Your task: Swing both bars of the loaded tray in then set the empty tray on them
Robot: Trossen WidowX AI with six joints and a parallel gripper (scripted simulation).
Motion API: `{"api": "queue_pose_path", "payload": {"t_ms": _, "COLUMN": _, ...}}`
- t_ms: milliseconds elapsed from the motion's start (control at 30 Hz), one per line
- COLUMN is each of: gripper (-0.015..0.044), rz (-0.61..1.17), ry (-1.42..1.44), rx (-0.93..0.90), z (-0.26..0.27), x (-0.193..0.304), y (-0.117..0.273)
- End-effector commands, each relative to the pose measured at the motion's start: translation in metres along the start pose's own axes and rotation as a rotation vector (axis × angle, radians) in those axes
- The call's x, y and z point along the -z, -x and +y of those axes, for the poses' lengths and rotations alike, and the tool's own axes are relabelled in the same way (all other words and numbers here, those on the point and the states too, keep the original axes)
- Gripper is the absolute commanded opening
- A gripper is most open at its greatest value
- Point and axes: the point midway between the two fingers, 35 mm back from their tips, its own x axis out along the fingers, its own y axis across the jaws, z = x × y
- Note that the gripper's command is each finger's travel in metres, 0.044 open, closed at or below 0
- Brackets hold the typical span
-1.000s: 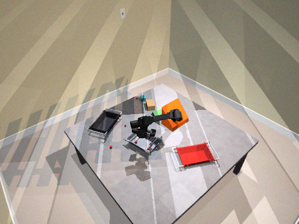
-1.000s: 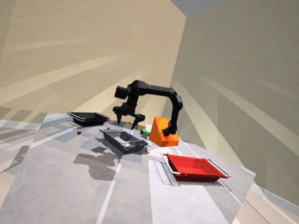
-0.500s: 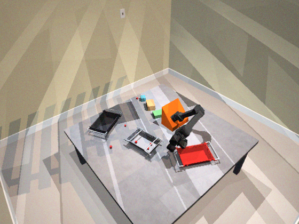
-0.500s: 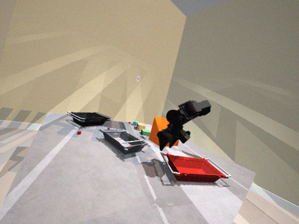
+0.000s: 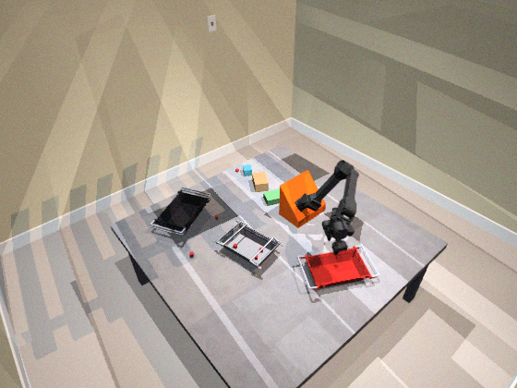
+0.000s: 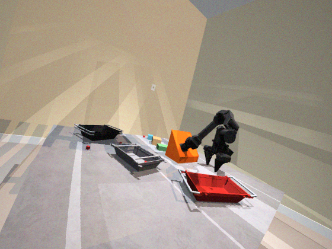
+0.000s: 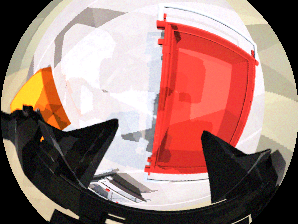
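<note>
The grey loaded tray (image 5: 234,253) (image 6: 127,157) stands mid-table, with small red blocks (image 5: 235,246) inside. Its left bar (image 5: 233,232) (image 6: 127,145) and right bar (image 5: 270,245) (image 6: 146,157) both lie across its top. A red tray (image 5: 342,272) (image 6: 219,197) (image 7: 210,95) stands level at the right and looks empty; its two wire bars are swung out over its ends. My gripper (image 5: 335,244) (image 6: 212,166) (image 7: 161,129) is open and empty, pointing down above the red tray's far long side. In the wrist view that rim runs between the fingertips.
A black tray (image 5: 182,212) (image 6: 99,131) is at the left. An orange wedge (image 5: 293,194) (image 6: 178,149) (image 7: 37,95) stands by the arm's base. Green (image 5: 271,198), tan (image 5: 259,181) and blue (image 5: 247,170) blocks lie behind. Loose red blocks, one at front left (image 5: 191,254) (image 6: 88,147), lie about.
</note>
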Motion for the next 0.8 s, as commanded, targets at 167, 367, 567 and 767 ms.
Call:
{"api": "queue_pose_path", "payload": {"t_ms": 167, "gripper": 0.044, "rz": 0.002, "ry": 0.018, "rx": -0.011, "z": 0.002, "x": 0.002, "y": -0.02}}
{"api": "queue_pose_path", "payload": {"t_ms": 367, "gripper": 0.044, "rz": 0.001, "ry": 0.019, "rx": -0.012, "z": 0.001, "x": 0.004, "y": -0.044}}
{"api": "queue_pose_path", "payload": {"t_ms": 567, "gripper": 0.044, "rz": 0.0, "ry": 0.017, "rx": -0.01, "z": 0.002, "x": 0.002, "y": -0.069}}
{"api": "queue_pose_path", "payload": {"t_ms": 767, "gripper": 0.044, "rz": -0.003, "ry": 0.015, "rx": -0.007, "z": 0.004, "x": 0.0, "y": -0.087}}
